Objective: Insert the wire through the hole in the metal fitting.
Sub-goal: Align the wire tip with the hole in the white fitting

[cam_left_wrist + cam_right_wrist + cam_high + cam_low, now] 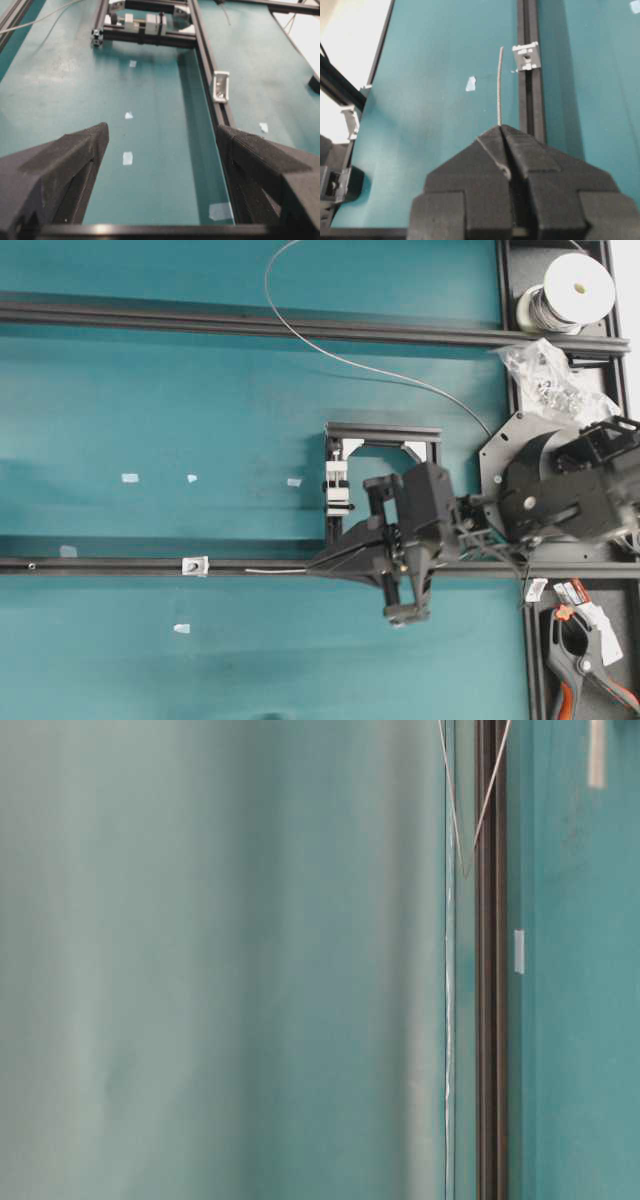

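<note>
Teal table top (150,380) fills every view, crossed by black rails. Nearest in the right wrist view, the right gripper (501,131) has its two black fingers pressed together on the wire (499,85), whose short free end sticks out past the tips and stops just short of the metal fitting (527,55), slightly to its left, not touching. That fitting sits on the black rail (529,110); its dark centre hole shows.

From overhead the same gripper (318,567) lies along the lower rail (100,565), wire tip (275,570) pointing at the fitting (194,565) with a gap between them. Behind the grip, the wire (300,335) loops up past the top edge of the frame, so the loop is partly cut off, and runs back toward the white spool (572,290) at the far right corner.

Left gripper (160,150) appears only in its own wrist view (fingers wide apart, nothing between them), with the fitting (221,86) ahead on the rail beside its right-hand finger. Scraps of white tape (128,158) dot the table. Beyond stands a small black frame (145,35) with a white clamp block, its top cut off.

Table-level view is mostly blur; only a rail (490,1020) and thin wire strands (448,820) are readable.
</note>
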`<move>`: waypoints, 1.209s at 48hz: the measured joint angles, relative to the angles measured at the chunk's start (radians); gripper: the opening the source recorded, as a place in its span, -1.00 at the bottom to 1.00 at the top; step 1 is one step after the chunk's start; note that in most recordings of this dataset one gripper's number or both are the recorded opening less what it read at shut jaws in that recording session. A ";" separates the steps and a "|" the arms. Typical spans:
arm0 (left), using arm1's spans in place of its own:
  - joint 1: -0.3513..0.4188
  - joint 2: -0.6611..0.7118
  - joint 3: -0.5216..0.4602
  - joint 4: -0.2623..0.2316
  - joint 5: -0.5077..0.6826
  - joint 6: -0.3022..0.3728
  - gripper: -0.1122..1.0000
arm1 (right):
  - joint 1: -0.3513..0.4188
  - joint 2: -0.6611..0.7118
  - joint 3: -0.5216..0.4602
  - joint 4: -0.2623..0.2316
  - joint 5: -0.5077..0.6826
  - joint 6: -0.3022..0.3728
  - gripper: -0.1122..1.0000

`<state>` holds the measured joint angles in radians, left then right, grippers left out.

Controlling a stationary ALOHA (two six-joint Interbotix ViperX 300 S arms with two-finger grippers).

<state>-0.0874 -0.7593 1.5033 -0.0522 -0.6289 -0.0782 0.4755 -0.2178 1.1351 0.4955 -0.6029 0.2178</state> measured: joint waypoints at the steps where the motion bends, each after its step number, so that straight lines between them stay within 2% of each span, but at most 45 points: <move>1: 0.000 0.000 0.002 0.000 0.000 0.000 0.59 | 0.009 0.009 -0.002 0.020 -0.014 -0.014 -0.81; 11: 0.000 0.000 0.005 0.000 0.000 -0.002 0.59 | 0.101 0.077 -0.003 0.244 -0.150 -0.156 -0.81; 14: 0.000 0.000 0.005 0.000 -0.002 -0.002 0.59 | 0.114 0.097 -0.006 0.296 -0.163 -0.181 -0.81; 17: 0.000 0.003 0.005 0.002 -0.002 -0.005 0.59 | 0.115 0.121 -0.011 0.325 -0.166 -0.192 -0.81; 34: 0.000 0.021 0.041 0.000 -0.040 -0.086 0.59 | 0.121 0.219 -0.032 0.336 -0.207 -0.192 -0.81; 58: 0.011 0.014 0.044 0.000 -0.041 -0.087 0.59 | 0.121 0.256 -0.025 0.336 -0.267 -0.192 -0.81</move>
<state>-0.0767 -0.7455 1.5478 -0.0522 -0.6703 -0.1657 0.5967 0.0383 1.1106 0.8314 -0.8698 0.0261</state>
